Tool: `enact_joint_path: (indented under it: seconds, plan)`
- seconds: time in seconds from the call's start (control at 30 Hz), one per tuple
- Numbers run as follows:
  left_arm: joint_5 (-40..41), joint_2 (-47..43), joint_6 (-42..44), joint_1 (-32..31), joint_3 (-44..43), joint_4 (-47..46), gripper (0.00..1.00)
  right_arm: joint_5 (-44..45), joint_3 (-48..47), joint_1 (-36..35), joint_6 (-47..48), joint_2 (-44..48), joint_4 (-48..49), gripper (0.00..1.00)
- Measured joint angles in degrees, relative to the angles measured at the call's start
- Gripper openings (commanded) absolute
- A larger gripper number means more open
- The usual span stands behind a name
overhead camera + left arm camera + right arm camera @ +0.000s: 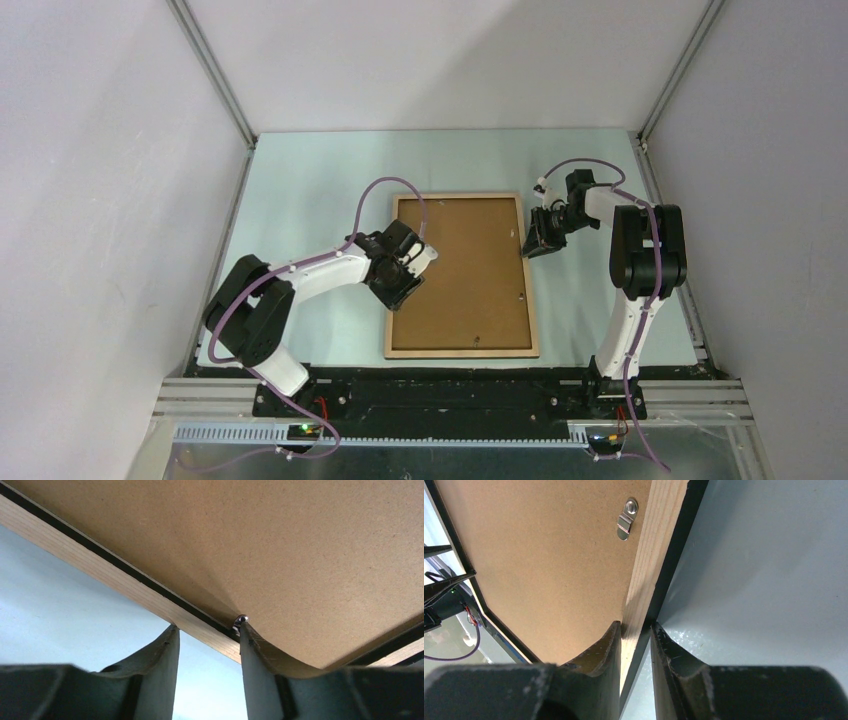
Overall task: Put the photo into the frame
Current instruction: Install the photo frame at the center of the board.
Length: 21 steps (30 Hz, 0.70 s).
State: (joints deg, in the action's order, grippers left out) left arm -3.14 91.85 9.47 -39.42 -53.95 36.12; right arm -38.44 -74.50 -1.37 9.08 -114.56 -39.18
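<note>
- table: pale green surface; both arms reach in from its near edge
- the frame: lies flat, wooden back up, midway between the left and right edges; one short end close to the near edge; black front edge shows along its outer side
- backing board: brown, sits within the frame; its left edge lies flat
- left gripper: jaws apart, astride the frame's left rail (one finger outside over the table, the other above the board)
- right gripper: clamped on the frame's right rail, toward the far end
- turn clip: small, metal; by the right rail, lying on the board's edge
</note>
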Motion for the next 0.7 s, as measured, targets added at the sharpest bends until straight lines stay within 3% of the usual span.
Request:
enact_joint_path:
  seconds: [0.1, 0.4, 0.7]
  plan:
    - [0.02, 0.0, -0.17, 0.0, 0.0, 0.04, 0.4, 0.0, 0.0, 0.0, 0.02, 0.0, 0.0, 0.03]
    - [0.42, -0.26, 1.07, -0.04, 0.0, -0.83, 0.73, -0.02, 0.0, 0.0, 0.02, -0.02, 0.0, 0.03]
    - [-0.81, -3.13, 1.57, 1.88, 0.0, -1.75, 0.89, -0.04, 0.0, 0.04, 0.02, -0.02, -0.02, 0.06]
